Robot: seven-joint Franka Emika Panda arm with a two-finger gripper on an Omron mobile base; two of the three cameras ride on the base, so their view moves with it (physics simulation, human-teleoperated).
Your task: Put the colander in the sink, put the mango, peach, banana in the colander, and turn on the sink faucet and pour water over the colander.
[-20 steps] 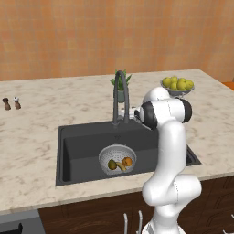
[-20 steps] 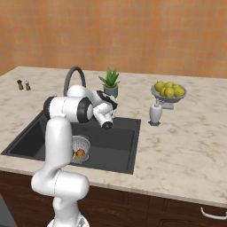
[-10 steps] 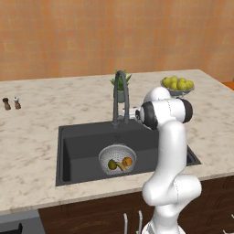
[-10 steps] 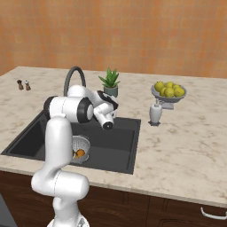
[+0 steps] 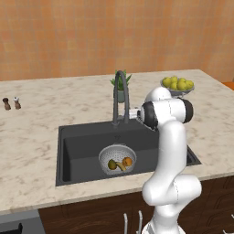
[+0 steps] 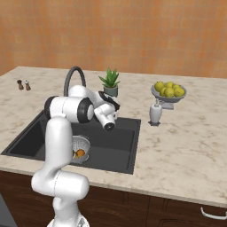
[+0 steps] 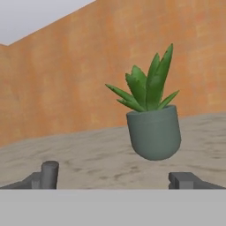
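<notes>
The silver colander (image 5: 118, 157) sits on the floor of the dark sink (image 5: 82, 148). Inside it lie the green mango (image 5: 112, 164), the yellow banana (image 5: 120, 166) and the orange peach (image 5: 127, 161). The tall dark sink faucet (image 5: 120, 98) arches over the basin's back edge. My gripper (image 5: 132, 113) hovers just right of the faucet's base, level with the counter, open and holding nothing. In the hand view its fingertips (image 7: 49, 175) stand wide apart. From the right, my arm covers most of the colander (image 6: 82, 145), and the gripper (image 6: 113, 103) points at the potted plant.
A small potted plant (image 7: 152, 128) stands on the counter behind the faucet. At the back right are a grey pedestal bowl of yellow fruit (image 5: 177, 85) and a white soap dispenser (image 6: 155, 113). Salt and pepper shakers (image 5: 11, 103) stand far left.
</notes>
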